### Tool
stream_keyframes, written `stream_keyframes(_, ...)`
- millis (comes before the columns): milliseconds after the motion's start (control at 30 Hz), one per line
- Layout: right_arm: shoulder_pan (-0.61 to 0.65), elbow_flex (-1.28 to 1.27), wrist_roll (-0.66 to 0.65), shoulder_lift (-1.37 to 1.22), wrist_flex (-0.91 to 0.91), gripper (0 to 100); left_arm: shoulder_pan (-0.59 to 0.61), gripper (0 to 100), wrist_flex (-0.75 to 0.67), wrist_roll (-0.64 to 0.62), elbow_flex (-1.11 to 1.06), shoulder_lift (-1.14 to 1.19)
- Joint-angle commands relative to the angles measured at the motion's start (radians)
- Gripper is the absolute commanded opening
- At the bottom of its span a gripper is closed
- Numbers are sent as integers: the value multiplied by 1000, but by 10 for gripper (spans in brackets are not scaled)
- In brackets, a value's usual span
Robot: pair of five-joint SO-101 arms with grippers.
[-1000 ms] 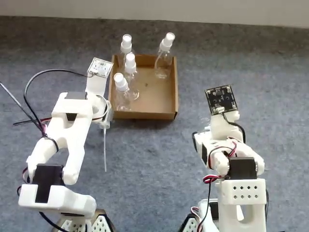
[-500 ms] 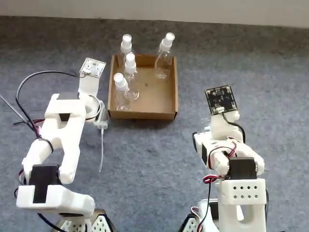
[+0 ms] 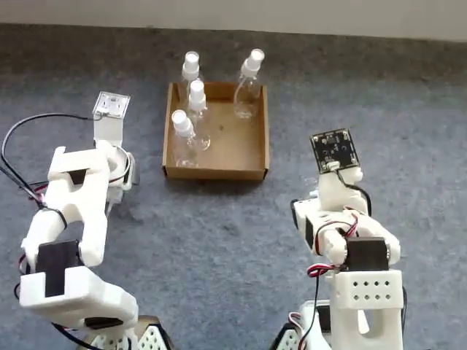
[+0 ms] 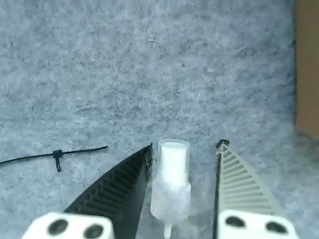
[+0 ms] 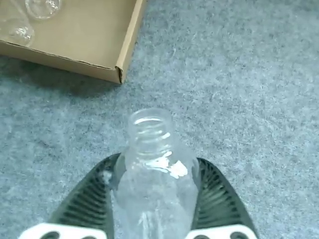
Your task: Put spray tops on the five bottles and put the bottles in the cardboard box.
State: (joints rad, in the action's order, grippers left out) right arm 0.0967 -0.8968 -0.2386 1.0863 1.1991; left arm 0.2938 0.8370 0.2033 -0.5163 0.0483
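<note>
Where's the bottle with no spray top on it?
The uncapped bottle sits clamped in the right gripper, neck up. It is over the grey carpet, just off a corner of the cardboard box.

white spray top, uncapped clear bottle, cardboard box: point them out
white plastic spray top (image 4: 173,167): left wrist view, cap
clear uncapped plastic bottle (image 5: 149,130): right wrist view, neck
brown cardboard box (image 3: 235,144): high view, bare floor

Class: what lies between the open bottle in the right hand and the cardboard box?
Bare grey carpet separates the bottle from the cardboard box; the right wrist view shows this.
</note>
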Motion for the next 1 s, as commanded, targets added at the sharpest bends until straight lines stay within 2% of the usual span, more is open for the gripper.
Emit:
stream_keyframes(0,8,10,11,19,4,5,-18,188,-3,3,41,19)
stream_keyframes(100,8,10,8,19,4,5,-15,186,-6,5,68,104)
stream_keyframes(200,8,8,8,19,4,5,-8,134,-5,5,85,171)
stream_keyframes(367,8,8,12,19,2,5,-8,60,-3,3,93,145)
stream_keyframes(600,8,8,6,19,-5,5,-16,42,112,2,122,-25)
stream_keyframes(867,10,7,6,19,-13,5,-15,42,338,-5,358,-275)
stream_keyframes(967,41,12,14,19,-159,5,-18,42,399,-46,441,-381)
